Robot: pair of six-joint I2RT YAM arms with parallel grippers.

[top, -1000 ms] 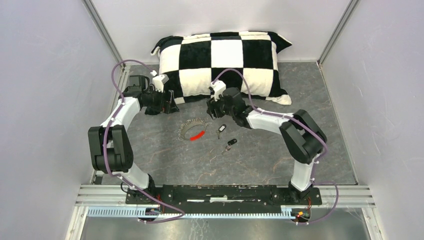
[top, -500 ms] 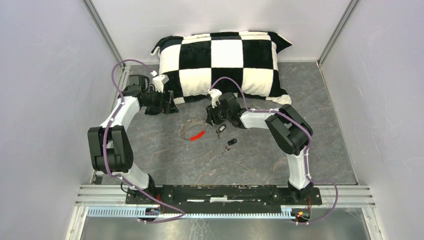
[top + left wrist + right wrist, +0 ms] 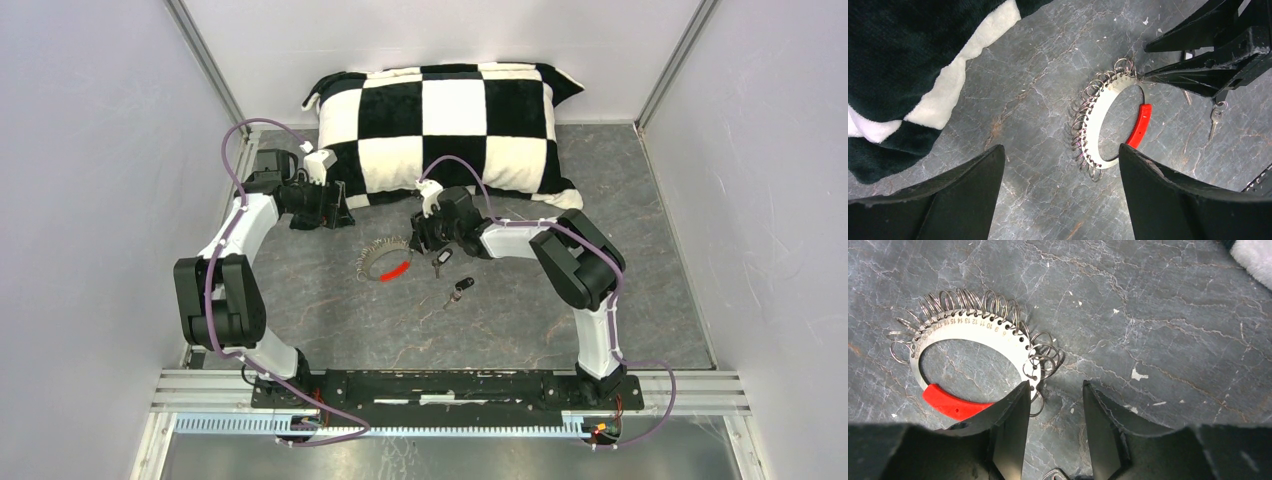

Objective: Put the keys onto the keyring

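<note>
The grey counter carries a checkered pillow at the back. The left tool, jaws wide and empty, stands far-left of the keyring. The keyring lies flat, its long axis running near-left to far-right, with the red sleeve on the near side. The right tool, jaws narrowly parted and holding nothing, has its tips at the keyring's far-right end. One key and a second key lie slanted just to the right.

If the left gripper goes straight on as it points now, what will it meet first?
Most likely the keyring, lying flat right ahead of the open left gripper; depth is hard to judge.
</note>
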